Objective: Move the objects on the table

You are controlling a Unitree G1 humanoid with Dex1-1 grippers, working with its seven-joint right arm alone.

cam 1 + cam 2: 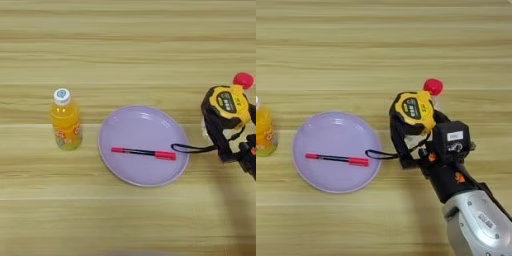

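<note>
The wide light wooden table [125, 50] with long horizontal grain stripes fills both views. On its left part stands a small orange juice bottle with a white cap [65, 120], upright and well apart from everything else but the plate. Just right of it lies a round lilac plate [135, 125], flat on the wood. Across the near half of the plate lies a slim red-and-black pen [143, 152], running left to right, with its thicker red end toward the right.

Right of the plate, the right gripper [418, 135], two black fingers on a black wrist block at the end of a silver forearm [478, 222], comes in from the near right corner. Its fingers are clamped on a yellow-and-black tape measure [413, 110], which is tilted with its yellow face up. The tape measure is lifted off the wood. Its thin black strap [381, 154] loops leftward and its end reaches over the plate's right rim.

Just beyond the tape measure, on the far side, shows the red cap [433, 86] of a clear bottle, whose body is mostly hidden behind the tape measure and gripper.
</note>
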